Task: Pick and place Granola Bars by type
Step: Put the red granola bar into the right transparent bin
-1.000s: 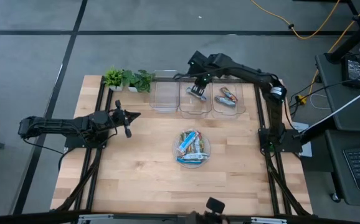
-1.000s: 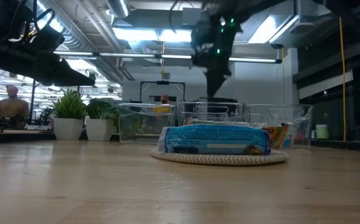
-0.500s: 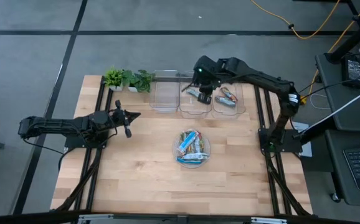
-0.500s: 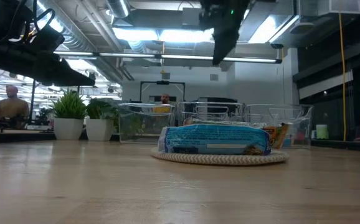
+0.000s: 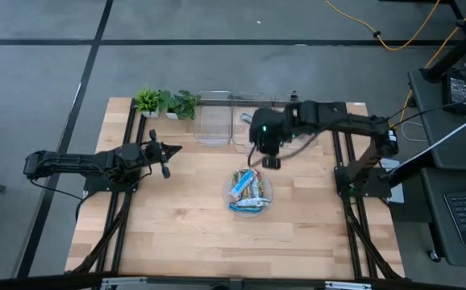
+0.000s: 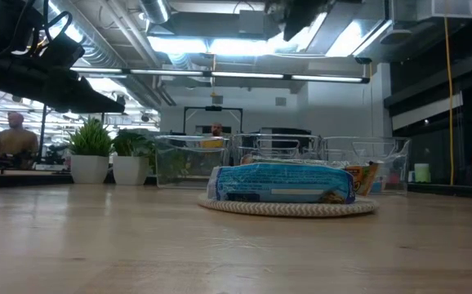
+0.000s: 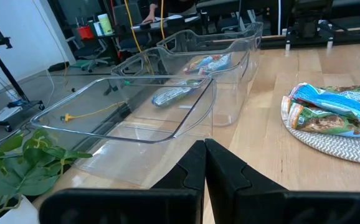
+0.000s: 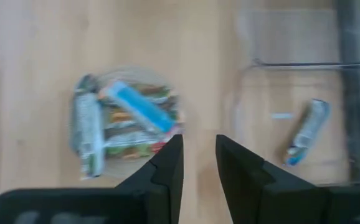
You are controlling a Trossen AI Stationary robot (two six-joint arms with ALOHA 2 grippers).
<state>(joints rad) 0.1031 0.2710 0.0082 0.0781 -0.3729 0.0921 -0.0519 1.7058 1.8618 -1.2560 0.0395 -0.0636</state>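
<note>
The right gripper (image 5: 270, 160) has pulled back from the bins since a second ago and now hangs between the middle bin (image 5: 251, 129) and the plate (image 5: 267, 196), fingers a little apart and holding nothing. The bar it left behind (image 8: 306, 140) lies alone in that middle bin.

Left to right across the table now. The left arm waits by the left edge, its gripper (image 5: 166, 159) pointing inward, its fingers (image 7: 189, 171) pressed together and empty. At the far edge near the left corner stand two small potted plants (image 5: 167, 103). Beside them runs the row of three clear bins along the far edge: the leftmost bin (image 5: 212, 127) shows nothing inside, the middle bin carries the single blue-and-white bar, and the rightmost bin (image 7: 248, 38), partly hidden under the right arm from above, holds a couple of bars (image 7: 210, 63) with red and blue on the wrappers.

Near the middle of the table sits the round plate with the heap of granola bars (image 5: 246, 189), mostly blue wrappers with some green, stacked across one another. The right gripper hovers just beyond the plate's far rim, well above the wood.
</note>
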